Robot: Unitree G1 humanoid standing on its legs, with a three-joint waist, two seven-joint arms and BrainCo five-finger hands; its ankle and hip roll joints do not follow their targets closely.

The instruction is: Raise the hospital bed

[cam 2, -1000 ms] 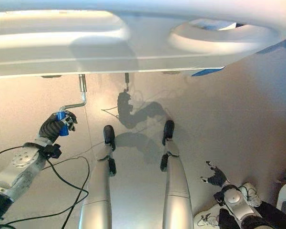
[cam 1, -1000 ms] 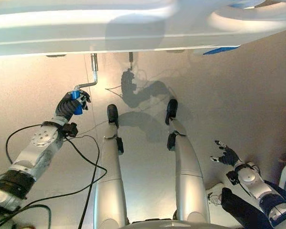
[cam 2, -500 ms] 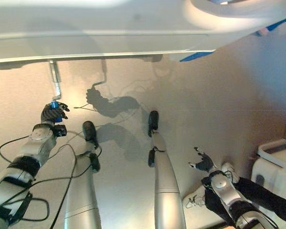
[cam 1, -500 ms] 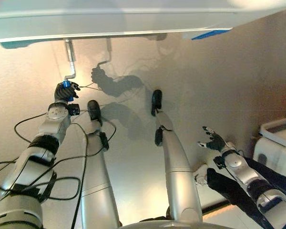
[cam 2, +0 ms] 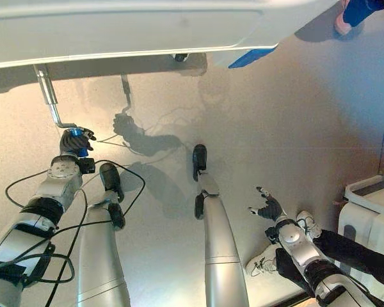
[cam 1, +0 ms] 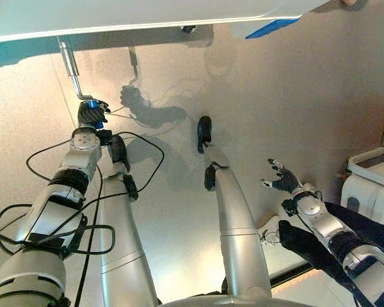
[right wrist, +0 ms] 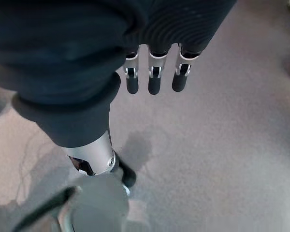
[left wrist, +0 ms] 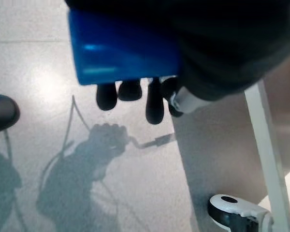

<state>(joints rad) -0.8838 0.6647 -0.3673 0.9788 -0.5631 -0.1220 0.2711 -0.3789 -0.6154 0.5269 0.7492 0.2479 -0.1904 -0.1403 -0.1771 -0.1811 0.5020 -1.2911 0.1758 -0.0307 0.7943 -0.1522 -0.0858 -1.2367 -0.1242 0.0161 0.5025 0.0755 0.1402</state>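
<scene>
The white hospital bed [cam 1: 115, 16] spans the top of the head views. A bent metal crank [cam 1: 70, 67] hangs from its underside, ending in a blue handle [left wrist: 121, 50]. My left hand [cam 1: 91, 115] is shut on that blue handle, its dark fingertips [left wrist: 152, 104] curled round it in the left wrist view. My right hand [cam 1: 283, 181] hangs low at the right over the floor, fingers [right wrist: 152, 79] straight and holding nothing.
A white cabinet or bin [cam 1: 371, 185] stands at the right edge. A person's dark-trousered legs and white shoe [cam 2: 307, 227] are by my right arm. A white caster [left wrist: 234, 210] and bed leg show past my left hand. Someone's shoe [cam 2: 345, 22] is at the top right.
The whole picture has shifted as the camera moved. My left hand has kept its hold and swung the blue handle round with the crank. The right hand stays open.
</scene>
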